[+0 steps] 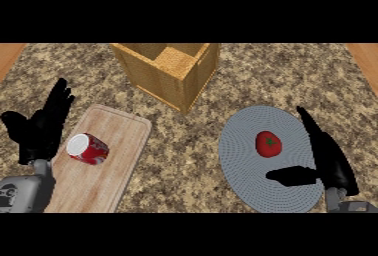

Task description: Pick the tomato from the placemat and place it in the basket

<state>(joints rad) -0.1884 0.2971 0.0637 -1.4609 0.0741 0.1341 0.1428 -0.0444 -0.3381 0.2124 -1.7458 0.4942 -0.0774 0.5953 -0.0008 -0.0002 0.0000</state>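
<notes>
Right robot hand point(328, 160) open, fingers straight, just beside tomato point(268, 144) on placemat point(244, 165); basket point(171, 70) well apart; left robot hand point(37, 130) open.

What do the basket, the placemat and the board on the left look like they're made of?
The basket looks like woven straw or wicker: tan, finely grained walls, matte. The placemat seems to be woven fabric or vinyl: grey, with fine concentric ribbing, no shine. The board looks like light wood: pale lengthwise grain, smooth, rounded corners. All three are judged by surface pattern only.
</notes>
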